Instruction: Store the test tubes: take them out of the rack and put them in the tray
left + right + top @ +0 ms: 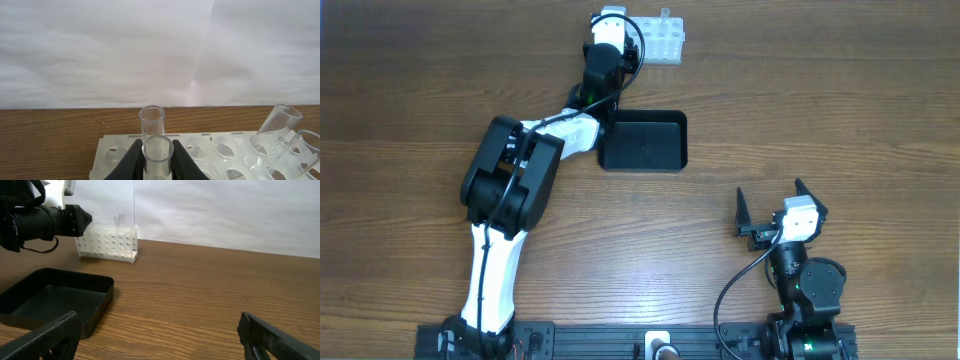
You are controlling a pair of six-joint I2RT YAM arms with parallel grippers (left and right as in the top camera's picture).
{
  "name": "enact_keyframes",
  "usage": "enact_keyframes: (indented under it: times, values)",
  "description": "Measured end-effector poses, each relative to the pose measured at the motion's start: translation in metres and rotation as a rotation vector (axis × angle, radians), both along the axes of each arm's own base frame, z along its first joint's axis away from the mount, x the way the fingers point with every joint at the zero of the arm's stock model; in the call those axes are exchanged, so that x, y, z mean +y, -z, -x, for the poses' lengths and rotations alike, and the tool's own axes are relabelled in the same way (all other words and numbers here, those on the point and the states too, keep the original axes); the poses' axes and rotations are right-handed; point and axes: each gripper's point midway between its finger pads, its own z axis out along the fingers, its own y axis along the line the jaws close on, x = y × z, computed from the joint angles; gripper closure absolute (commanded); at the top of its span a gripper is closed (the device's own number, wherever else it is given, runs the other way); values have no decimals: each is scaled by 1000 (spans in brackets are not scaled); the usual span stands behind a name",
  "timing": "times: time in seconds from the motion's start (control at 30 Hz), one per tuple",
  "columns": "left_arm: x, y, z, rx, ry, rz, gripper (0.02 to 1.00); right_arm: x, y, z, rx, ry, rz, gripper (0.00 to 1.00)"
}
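Note:
A white plastic rack (666, 41) stands at the table's far edge, also seen as rack (210, 155) and rack (107, 242). My left gripper (158, 162) is shut on a clear test tube (158, 152) at the rack's near-left corner, with its fingers (131, 160) on either side of the tube. A second upright tube (151, 120) stands just behind it. Two more tubes (277, 125) lean in holes farther along the rack. The black tray (644, 141) lies in front of the rack with nothing in it. My right gripper (780, 205) rests open near its base.
A white wall rises right behind the rack. Bare wooden table (840, 110) stretches right of the tray and between the two arms. The left arm's body (515, 170) lies left of the tray.

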Motion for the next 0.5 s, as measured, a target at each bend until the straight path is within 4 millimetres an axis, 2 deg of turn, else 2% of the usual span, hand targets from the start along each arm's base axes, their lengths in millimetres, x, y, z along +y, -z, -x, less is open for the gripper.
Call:
enact_keyframes:
  times: [0.23, 0.5]
  values:
    - [0, 0, 0, -2, 0, 1, 978, 0, 0, 0, 0, 0, 0, 9]
    - [0, -4, 0, -14, 0, 6, 978, 0, 0, 0, 0, 0, 0, 7]
